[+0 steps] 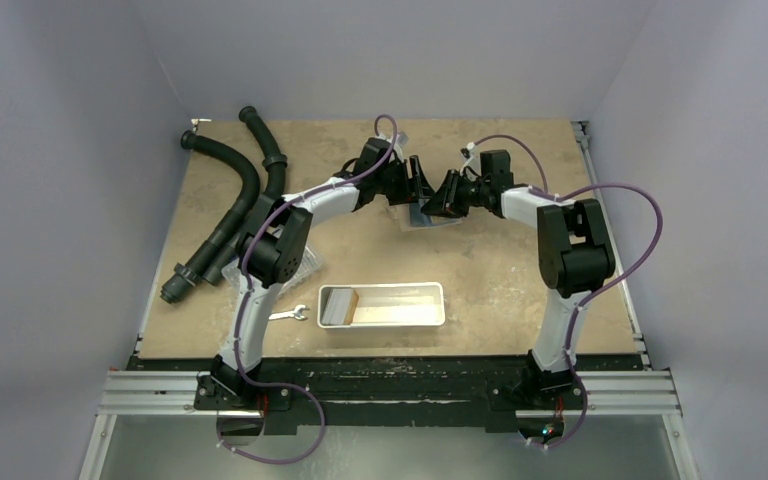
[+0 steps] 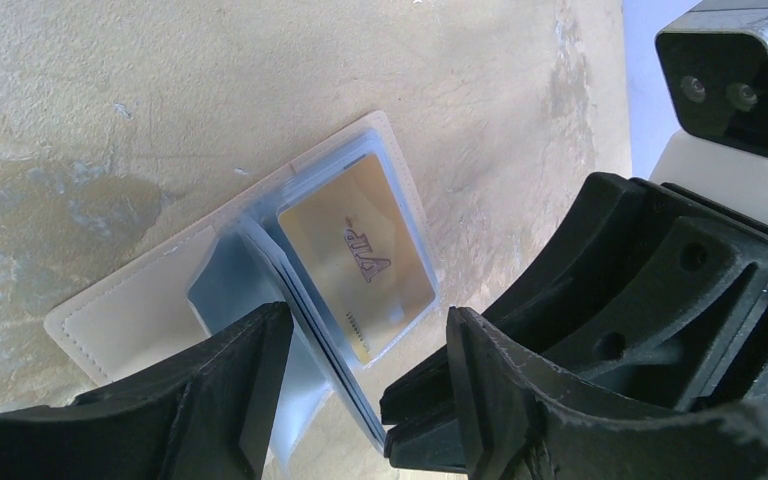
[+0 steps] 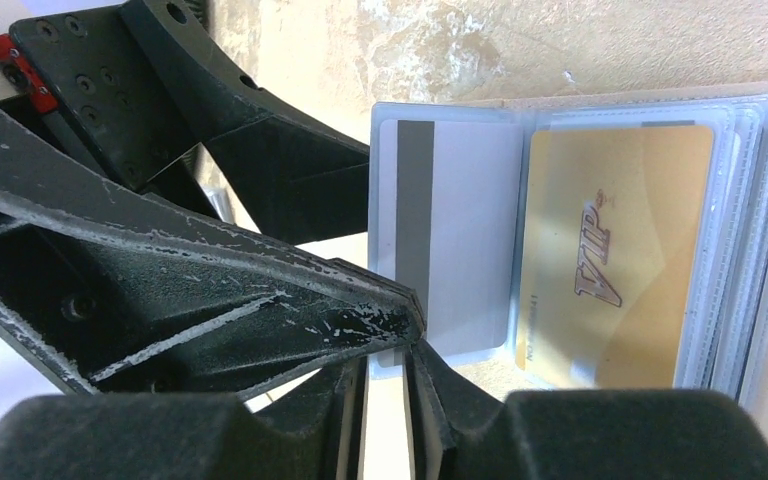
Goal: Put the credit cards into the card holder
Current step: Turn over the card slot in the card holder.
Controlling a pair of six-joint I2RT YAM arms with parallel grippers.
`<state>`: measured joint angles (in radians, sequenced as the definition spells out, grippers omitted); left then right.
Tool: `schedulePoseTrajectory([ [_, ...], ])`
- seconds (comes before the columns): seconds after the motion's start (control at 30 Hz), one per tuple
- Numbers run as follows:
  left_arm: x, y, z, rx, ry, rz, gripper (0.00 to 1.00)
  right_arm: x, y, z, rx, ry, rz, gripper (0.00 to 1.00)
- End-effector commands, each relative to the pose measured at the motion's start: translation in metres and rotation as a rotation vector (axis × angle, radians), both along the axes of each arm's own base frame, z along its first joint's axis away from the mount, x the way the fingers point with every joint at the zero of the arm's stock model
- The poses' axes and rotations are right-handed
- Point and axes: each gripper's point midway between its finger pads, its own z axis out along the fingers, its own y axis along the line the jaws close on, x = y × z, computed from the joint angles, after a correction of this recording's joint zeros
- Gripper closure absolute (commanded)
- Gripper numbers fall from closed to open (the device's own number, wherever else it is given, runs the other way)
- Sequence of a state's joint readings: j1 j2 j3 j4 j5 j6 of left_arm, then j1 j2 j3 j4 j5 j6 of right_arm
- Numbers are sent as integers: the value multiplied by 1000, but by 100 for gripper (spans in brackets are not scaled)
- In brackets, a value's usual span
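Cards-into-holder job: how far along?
Done: a gold VIP card sits in a clear sleeve of the open beige card holder. Now: the right hand is closing at the edge of a white card with a grey stripe in the neighbouring sleeve; the left hand stands open over it. Left: a tan-brown card, maybe more, seems to lie in the white rectangular tray.

The top view looks down from high over the bench [image 1: 480,260]; both wrist views see the card holder [image 2: 130,315] close up.

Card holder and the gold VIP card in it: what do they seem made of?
Card holder: cover probably matte beige faux leather, with a stitched border; sleeves look like clear glossy plastic. Gold VIP card: likely stiff plastic, judging by its flat face and metallic sheen.
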<state>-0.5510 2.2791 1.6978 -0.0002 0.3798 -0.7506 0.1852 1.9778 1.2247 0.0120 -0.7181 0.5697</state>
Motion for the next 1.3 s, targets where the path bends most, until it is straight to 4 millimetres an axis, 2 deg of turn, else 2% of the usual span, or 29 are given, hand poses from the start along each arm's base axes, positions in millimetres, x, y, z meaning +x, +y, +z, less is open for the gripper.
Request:
schedulePoseTrajectory([
  [0.0,3,-14,39,-71,-64,-33,37,15,2,14,-23,-74,-9,76],
  [0.33,3,-9,48,-47,-92,-34,36,14,-3,13,-46,-77,-23,84],
  [0.53,4,14,53,24,-105,-1,36,14,-7,11,-39,-72,-36,89],
  [0.73,7,29,71,56,-147,26,36,14,-14,9,-48,-67,-49,90],
  [0.97,7,35,78,70,-163,38,35,15,-20,7,-60,-63,-64,91],
  [1.1,5,26,75,26,-140,14,35,15,-24,6,-65,-55,-76,91],
  [1.27,4,27,74,21,-135,26,35,18,-44,5,-146,-53,-132,91],
])
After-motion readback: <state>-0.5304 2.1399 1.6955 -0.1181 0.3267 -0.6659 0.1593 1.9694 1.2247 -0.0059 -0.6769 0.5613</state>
